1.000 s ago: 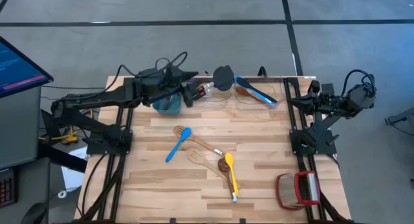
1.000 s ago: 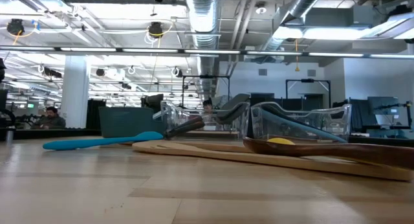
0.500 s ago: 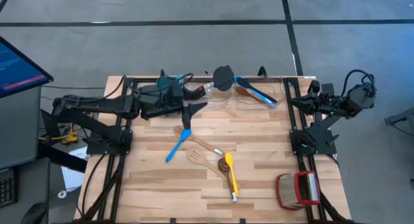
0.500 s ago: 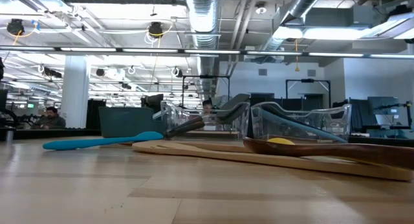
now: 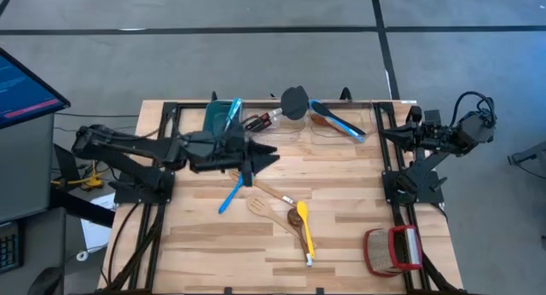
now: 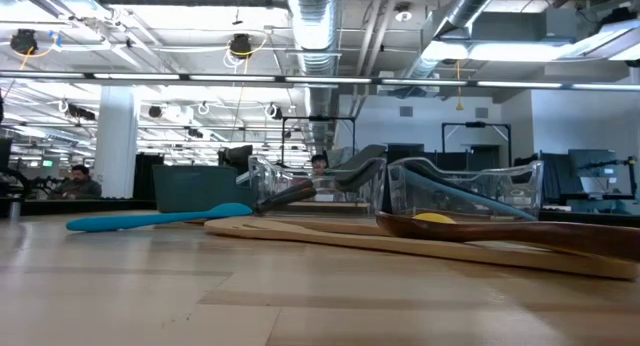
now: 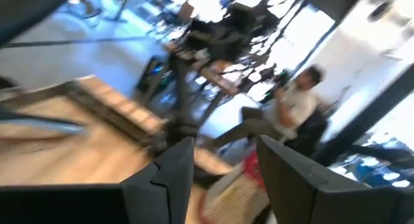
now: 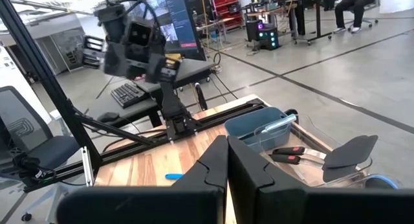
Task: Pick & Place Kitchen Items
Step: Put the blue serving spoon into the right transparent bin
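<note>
Several long-handled utensils (image 5: 294,218) of smooth wood and blue or yellow silicone lie mid-table, no legible writing, left gripper (image 5: 271,157) open-fingered and empty above the blue spoon (image 5: 235,190), right gripper (image 5: 386,135) closed at the table's edge.

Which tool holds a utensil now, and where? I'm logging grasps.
Neither: the left tool is open and empty; the right tool is shut on nothing.
</note>
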{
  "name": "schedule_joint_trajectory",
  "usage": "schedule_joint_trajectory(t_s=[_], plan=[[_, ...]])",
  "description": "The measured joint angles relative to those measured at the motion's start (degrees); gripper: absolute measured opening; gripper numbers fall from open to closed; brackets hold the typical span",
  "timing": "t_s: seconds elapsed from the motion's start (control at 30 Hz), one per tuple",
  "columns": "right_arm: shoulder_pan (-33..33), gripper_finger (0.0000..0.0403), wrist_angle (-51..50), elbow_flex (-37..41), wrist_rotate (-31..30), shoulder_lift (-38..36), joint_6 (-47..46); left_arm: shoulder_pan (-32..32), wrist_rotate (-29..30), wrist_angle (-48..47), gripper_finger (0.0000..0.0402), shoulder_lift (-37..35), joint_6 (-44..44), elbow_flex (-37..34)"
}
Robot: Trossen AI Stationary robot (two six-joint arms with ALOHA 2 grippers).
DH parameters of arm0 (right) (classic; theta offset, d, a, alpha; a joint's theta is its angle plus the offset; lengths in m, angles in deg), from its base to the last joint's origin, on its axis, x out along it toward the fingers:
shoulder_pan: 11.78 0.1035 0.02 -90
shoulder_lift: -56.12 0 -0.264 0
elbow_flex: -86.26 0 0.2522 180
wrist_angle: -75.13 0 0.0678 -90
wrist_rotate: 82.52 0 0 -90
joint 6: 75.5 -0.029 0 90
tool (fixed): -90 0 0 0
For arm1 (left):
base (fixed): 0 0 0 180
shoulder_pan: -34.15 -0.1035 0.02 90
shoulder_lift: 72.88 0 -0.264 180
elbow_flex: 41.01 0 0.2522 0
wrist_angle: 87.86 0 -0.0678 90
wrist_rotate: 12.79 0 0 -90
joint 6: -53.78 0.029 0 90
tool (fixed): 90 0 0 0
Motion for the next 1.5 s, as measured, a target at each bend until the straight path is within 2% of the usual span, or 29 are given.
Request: schedule_joint_trajectory(t_s=[0.23, 0.37, 0.47, 0.6, 0.8, 0.93, 1.07, 1.23, 1.37, 1.5], plan=[[0.0, 0.0, 0.0, 0.0, 0.2, 0.0, 0.0, 5.5, -0.3, 16.7, 0.0125, 6.3, 0.2, 0.0], [0.0, 0.0, 0.0, 0.0, 0.1, 0.0, 0.0, 7.9, -0.2, 22.0, 0.0114, 9.3, 0.7, 0.0], [0.0, 0.0, 0.0, 0.0, 0.2, 0.0, 0.0, 10.1, 2.4, 23.4, 0.0102, 10.7, 4.6, 0.0], [0.0, 0.0, 0.2, 0.0, 0.1, 0.0, 0.0, 12.4, 8.1, 23.5, 0.008, 11.0, 4.7, 0.1], [0.0, 0.0, 0.2, 0.0, 0.1, 0.0, -3.1, 14.2, 9.0, 23.1, 0.003, 10.9, 10.9, 4.2], [0.0, 0.0, 0.2, 0.0, 0.1, 0.0, -4.4, 14.1, 10.3, 16.1, 0.0004, 10.9, 11.6, 7.3], [0.0, 0.0, 0.2, 0.0, 0.1, 0.0, -4.5, 13.5, 12.9, 6.0, 0.0002, 12.0, 5.6, 10.0], [0.0, 0.0, 0.2, 0.0, -0.1, 0.0, -3.9, 12.3, 13.0, -7.7, 0.0001, 13.6, -1.4, 12.9], [0.0, 0.0, 0.2, 0.0, -0.1, 0.0, -3.9, 10.2, 11.1, -22.3, 0.0001, 13.4, -9.6, 13.3], [0.0, 0.0, 0.2, 0.0, -0.1, 0.0, -3.9, 7.4, 6.4, -38.6, 0.0001, 13.6, -19.2, 13.3]])
